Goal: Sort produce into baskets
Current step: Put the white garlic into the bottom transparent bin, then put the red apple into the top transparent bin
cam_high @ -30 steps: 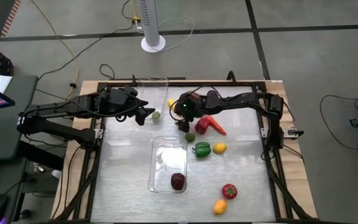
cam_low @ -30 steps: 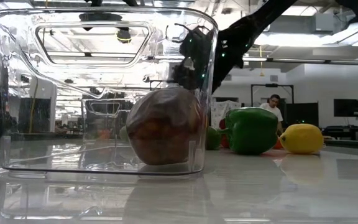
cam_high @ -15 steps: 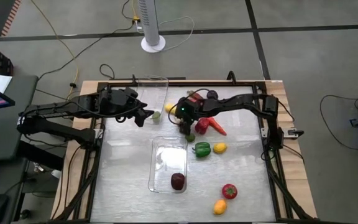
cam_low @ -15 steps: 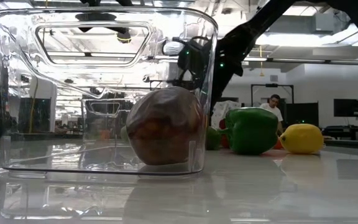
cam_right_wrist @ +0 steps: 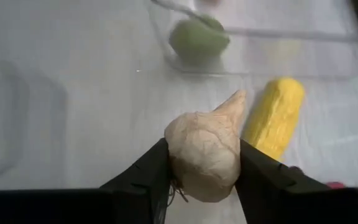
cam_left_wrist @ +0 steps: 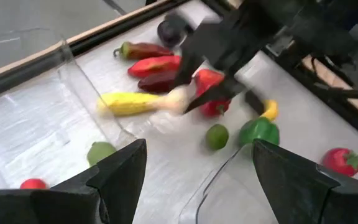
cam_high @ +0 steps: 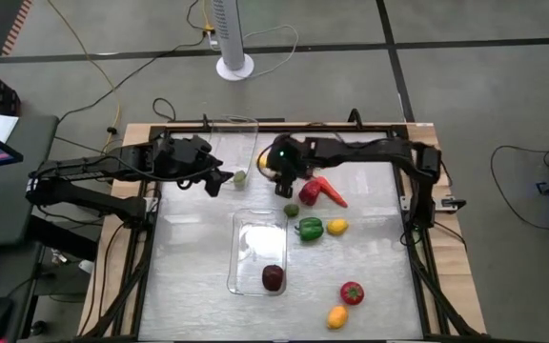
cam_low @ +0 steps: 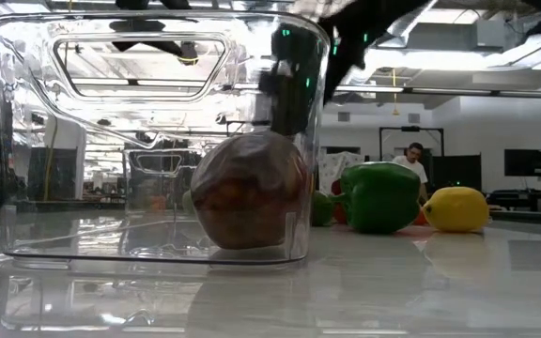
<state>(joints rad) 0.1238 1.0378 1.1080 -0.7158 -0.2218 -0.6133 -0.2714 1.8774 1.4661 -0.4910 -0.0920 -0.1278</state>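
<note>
My right gripper (cam_high: 286, 186) is shut on a whitish garlic-like bulb (cam_right_wrist: 205, 152) above the table's far middle, beside a yellow corn cob (cam_right_wrist: 275, 124). My left gripper (cam_high: 219, 181) hangs open with nothing between its fingers, by the near end of the far clear basket (cam_high: 219, 126), which holds a green lime (cam_high: 240, 176). The near clear basket (cam_high: 246, 238) holds a dark red fruit (cam_high: 273, 277). Loose on the table lie a red pepper (cam_high: 310, 191), a carrot (cam_high: 334, 195), a lime (cam_high: 292, 211), a green pepper (cam_high: 309, 228), a lemon (cam_high: 336, 226), a tomato (cam_high: 352, 292) and another lemon (cam_high: 337, 315). My right gripper pinches the bulb's round body (cam_right_wrist: 185, 155) between its two fingers, one on each side. The fingers come from above, pointing down. The bulb's pointed tip (cam_right_wrist: 235, 99) sticks out ahead of the fingers, and the bulb appears lifted clear of the table.
More peppers and a dark plum (cam_left_wrist: 169, 31) lie near the far edge behind the right arm. The table's black frame (cam_high: 284, 124) runs along the far side. A white fan base (cam_high: 234, 67) stands on the floor beyond. A person (cam_low: 413, 155) sits far off in the room.
My right gripper has gone up from the table and a little toward the far edge, its wrist now higher in the low view.
</note>
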